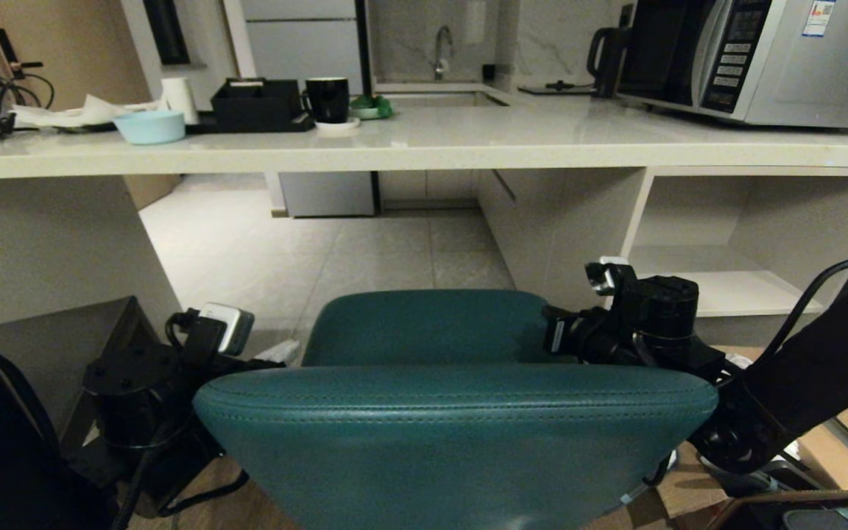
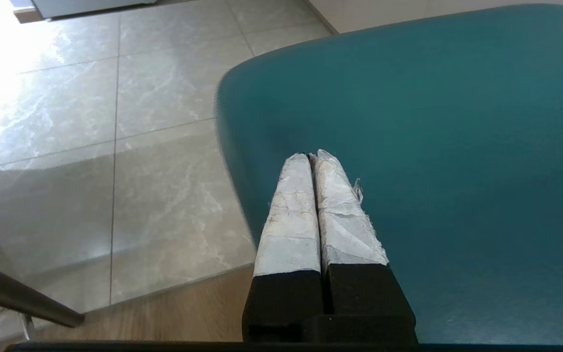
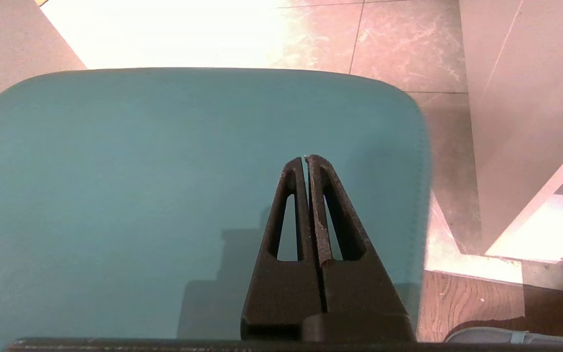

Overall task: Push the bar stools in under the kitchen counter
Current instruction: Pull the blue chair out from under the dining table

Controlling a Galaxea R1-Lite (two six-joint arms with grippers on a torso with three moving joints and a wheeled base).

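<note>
Teal bar stool [image 1: 431,412] stands nearest, centred in front of the robot, curved backrest toward the camera, seat pointing at the open gap under the kitchen counter [image 1: 424,147]. The seat's far edge is short of the countertop's front edge; tiled floor [image 1: 306,250] shows between the two.

Left gripper [image 2: 311,155]: fingers pressed together, white-wrapped tips over the left part of the teal seat, close to its left edge. Contact with the seat cannot be told. In the head view the left arm [image 1: 196,353] sits at the left end of the backrest.

Right gripper [image 3: 306,157]: black fingers closed flat against each other, nothing between them, over the right part of the seat, near its right edge. The right arm [image 1: 637,324] comes in from the right, just beyond the right end of the backrest.

A dark grey stool [image 1: 56,353] is at near left, beside the counter's left side panel [image 1: 48,243]; only a part is visible.

On the countertop: light blue bowl [image 1: 149,126] at far left, black tray [image 1: 258,107] and black mug [image 1: 327,99] toward the middle, microwave [image 1: 755,55] at far right. A sink faucet [image 1: 441,48] stands further back. Open white shelves [image 1: 755,243] sit under the counter at right.
</note>
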